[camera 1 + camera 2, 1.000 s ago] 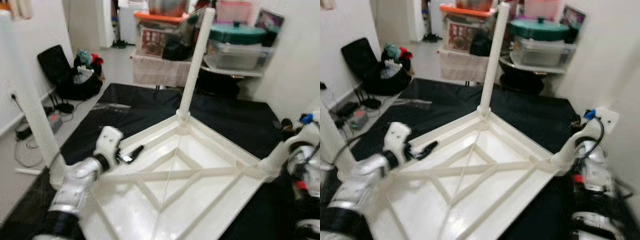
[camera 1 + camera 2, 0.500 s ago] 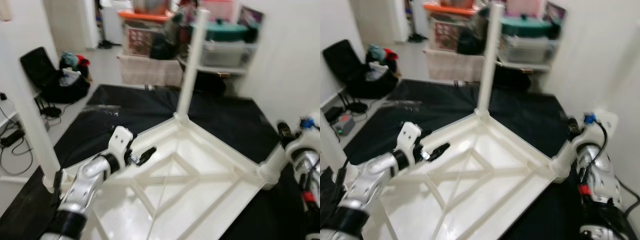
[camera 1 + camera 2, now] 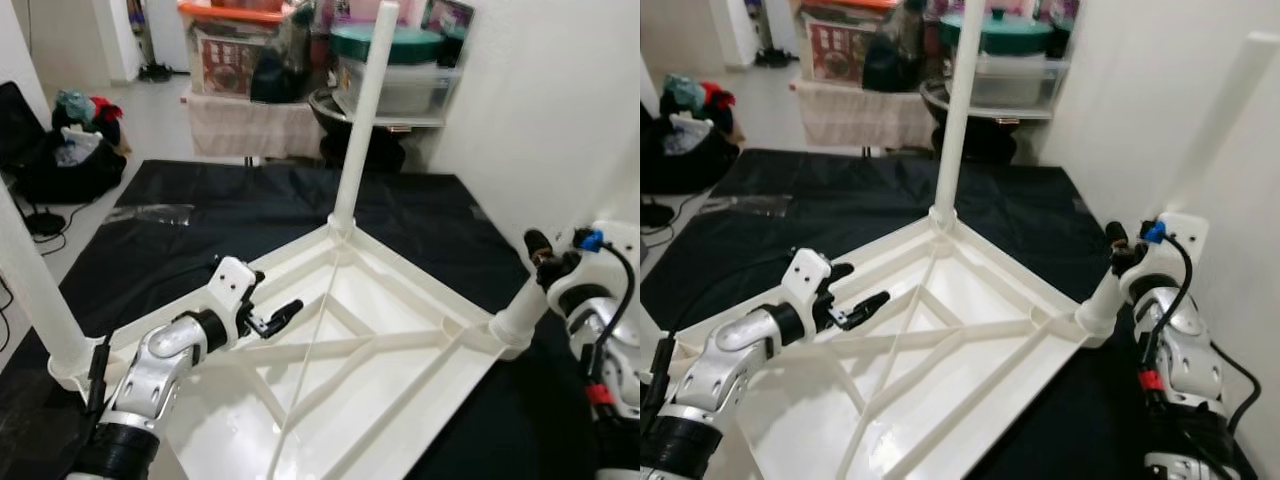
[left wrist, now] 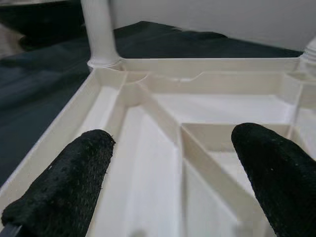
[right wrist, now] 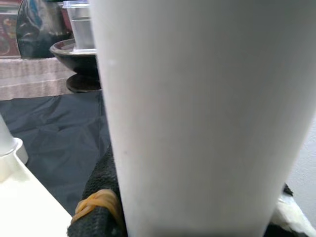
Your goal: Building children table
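Inverted white tabletop (image 3: 390, 330) lies on a raised work surface covered in black, ribbed underside up. Left to right: one white leg (image 3: 35, 290) stands in the corner socket at 9 o'clock; the left gripper (image 3: 272, 318) hovers over the near-left rim, fingers (image 4: 64, 187) spread wide, holding nothing, pointing across the ribs toward 2 o'clock. A second leg (image 3: 360, 110) stands upright in the far corner at 12 o'clock. At 3 o'clock a third leg (image 3: 1200, 170) stands upright in its corner socket (image 3: 508, 330). The right gripper (image 3: 545, 262) sits against this leg just above the socket; the wrist view has the leg pressed close between the black pads (image 5: 101, 207), so I judge it clamped on the leg. Step in hand, as I read it: seating the right leg. To do it well: keep the leg upright while pushing, press along its own axis, and rest the free left gripper on the rim so the tabletop does not slide on the work surface. Storage bins (image 3: 390, 70) stand beyond at 12 o'clock.
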You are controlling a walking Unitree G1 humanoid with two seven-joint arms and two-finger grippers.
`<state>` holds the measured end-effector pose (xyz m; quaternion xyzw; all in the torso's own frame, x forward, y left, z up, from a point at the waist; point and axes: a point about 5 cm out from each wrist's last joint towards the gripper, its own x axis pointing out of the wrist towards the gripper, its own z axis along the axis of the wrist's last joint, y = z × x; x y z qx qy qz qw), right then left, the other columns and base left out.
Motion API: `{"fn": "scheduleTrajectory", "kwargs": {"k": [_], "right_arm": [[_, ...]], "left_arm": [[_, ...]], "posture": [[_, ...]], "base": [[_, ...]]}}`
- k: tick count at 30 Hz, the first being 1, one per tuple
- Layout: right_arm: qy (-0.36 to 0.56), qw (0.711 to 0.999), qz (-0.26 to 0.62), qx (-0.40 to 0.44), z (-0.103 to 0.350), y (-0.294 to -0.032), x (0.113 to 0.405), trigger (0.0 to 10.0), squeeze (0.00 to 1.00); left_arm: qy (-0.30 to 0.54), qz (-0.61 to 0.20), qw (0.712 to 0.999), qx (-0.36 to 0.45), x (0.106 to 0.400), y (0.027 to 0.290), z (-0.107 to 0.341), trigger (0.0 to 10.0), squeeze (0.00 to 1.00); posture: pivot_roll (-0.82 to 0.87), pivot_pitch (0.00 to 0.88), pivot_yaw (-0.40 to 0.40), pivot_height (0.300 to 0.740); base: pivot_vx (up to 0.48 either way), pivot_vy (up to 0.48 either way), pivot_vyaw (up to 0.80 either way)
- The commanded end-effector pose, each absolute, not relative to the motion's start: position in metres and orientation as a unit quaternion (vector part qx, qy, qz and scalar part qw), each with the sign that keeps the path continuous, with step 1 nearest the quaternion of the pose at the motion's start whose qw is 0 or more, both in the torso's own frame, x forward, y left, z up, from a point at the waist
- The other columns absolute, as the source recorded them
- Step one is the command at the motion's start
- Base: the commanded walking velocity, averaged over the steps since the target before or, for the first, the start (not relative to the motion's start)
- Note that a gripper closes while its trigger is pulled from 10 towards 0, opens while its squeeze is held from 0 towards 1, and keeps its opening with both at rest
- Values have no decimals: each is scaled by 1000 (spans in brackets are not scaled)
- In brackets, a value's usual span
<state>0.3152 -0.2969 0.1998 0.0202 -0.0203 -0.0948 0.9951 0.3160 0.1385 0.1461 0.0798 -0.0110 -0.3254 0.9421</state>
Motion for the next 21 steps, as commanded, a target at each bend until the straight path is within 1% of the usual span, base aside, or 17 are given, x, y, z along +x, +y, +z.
{"fn": "scheduleTrajectory", "kwargs": {"k": [1,3,8,13,21], "right_arm": [[41,993,-105,25,174,-300,310,10000,0],[40,994,-101,24,175,-299,310,10000,0],[36,995,-94,24,178,-296,311,10000,0],[33,995,-90,24,180,-295,312,10000,0],[30,996,-82,27,183,-292,312,10000,0]], "left_arm": [[-6,-327,942,71,315,137,145,10000,0],[-6,-325,943,66,316,138,146,10000,0],[-9,-324,944,63,316,138,148,10000,0],[-11,-325,944,62,316,137,149,10000,0],[-16,-325,944,61,315,137,150,10000,0]], "posture": [[56,0,-69,740],[56,0,-70,740],[56,0,-72,740],[55,0,-73,740],[55,0,-74,740]], "base": [[0,0,0],[-292,0,0],[-480,0,0],[-368,0,0],[0,0,0]]}}
